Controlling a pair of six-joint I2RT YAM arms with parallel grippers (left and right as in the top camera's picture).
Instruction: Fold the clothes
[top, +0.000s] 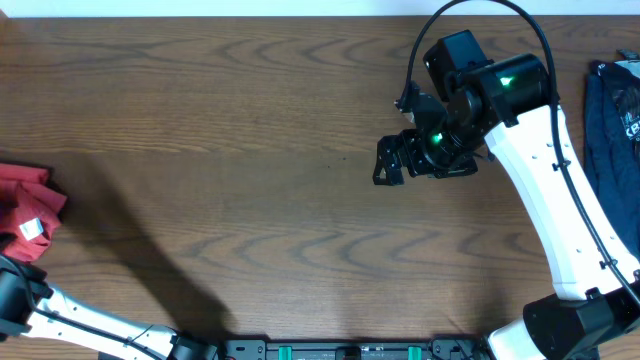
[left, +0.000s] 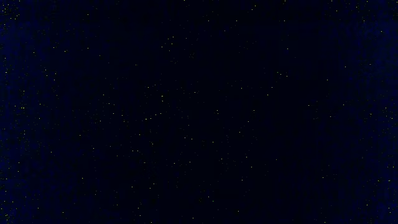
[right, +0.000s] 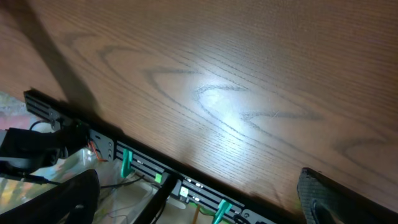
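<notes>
Overhead: coral-red T-shirt (top: 22, 200) crumpled at left edge, white label (top: 30, 231) showing; right jaws spread, left unseen.

Open tabletop (top: 230, 150) through the middle and along the far edge. Hemmed at the left edge by the coral-red T-shirt (top: 25, 205), at the right edge by the navy shirt (top: 615, 120). Crossed right of centre by the right arm (top: 545, 190); near left corner taken by the left arm (top: 70, 318).

I'm looking at a dark-brown wood-grain bench (top: 250, 150), with a bright glare patch (right: 217, 106) on it. The pale strip (top: 300, 5) beyond its far edge may be wall.
</notes>
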